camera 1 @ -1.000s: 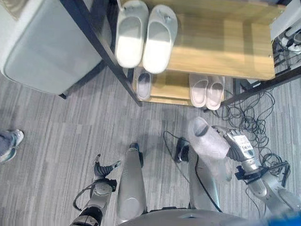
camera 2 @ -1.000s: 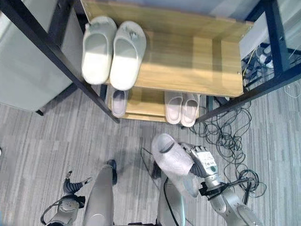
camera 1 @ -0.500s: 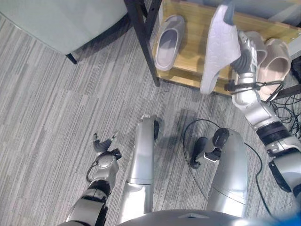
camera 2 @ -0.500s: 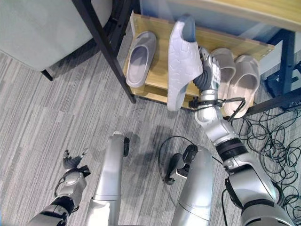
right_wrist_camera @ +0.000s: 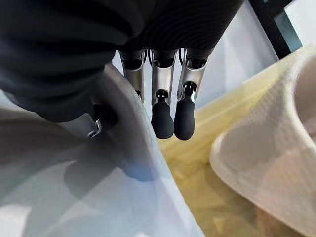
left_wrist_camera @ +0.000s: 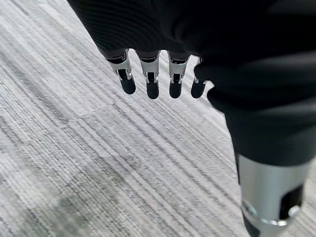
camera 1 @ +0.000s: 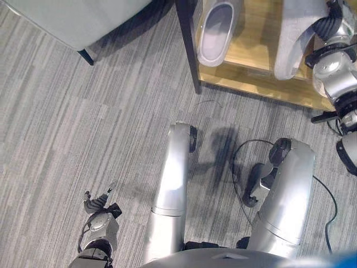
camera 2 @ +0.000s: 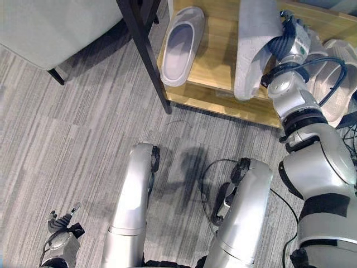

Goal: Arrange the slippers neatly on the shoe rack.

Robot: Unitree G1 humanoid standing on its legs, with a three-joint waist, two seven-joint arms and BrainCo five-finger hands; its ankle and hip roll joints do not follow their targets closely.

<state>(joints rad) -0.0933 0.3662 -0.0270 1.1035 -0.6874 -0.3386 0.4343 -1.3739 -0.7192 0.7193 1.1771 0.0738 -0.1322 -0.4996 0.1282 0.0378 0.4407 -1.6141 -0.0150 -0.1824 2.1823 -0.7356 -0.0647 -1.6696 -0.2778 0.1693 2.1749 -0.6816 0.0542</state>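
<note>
A pale lilac slipper (camera 2: 252, 53) hangs sole-outward over the shoe rack's wooden lower shelf (camera 2: 220, 61), with my right hand (camera 2: 287, 39) shut on its upper part. In the right wrist view the thumb presses into the slipper (right_wrist_camera: 74, 177) while the fingers (right_wrist_camera: 163, 116) reach past its edge. Its twin, a second lilac slipper (camera 2: 181, 42), lies flat on the shelf to the left. A beige pair (camera 2: 343, 84) rests on the shelf to the right, and one of them (right_wrist_camera: 276, 163) lies close to my hand. Low at the left, my left hand (camera 1: 99, 219) hangs open above the carpet.
A black post (camera 2: 144, 53) of the rack stands at the shelf's left corner. A pale grey piece of furniture (camera 2: 56, 22) on dark legs stands to the left of the rack. Grey striped carpet (camera 1: 83, 128) covers the floor in front.
The camera has tilted down and closer to the rack. My right hand has carried the slipper further in over the lower shelf, between the lilac slipper and the beige pair. The left hand stays idle.
</note>
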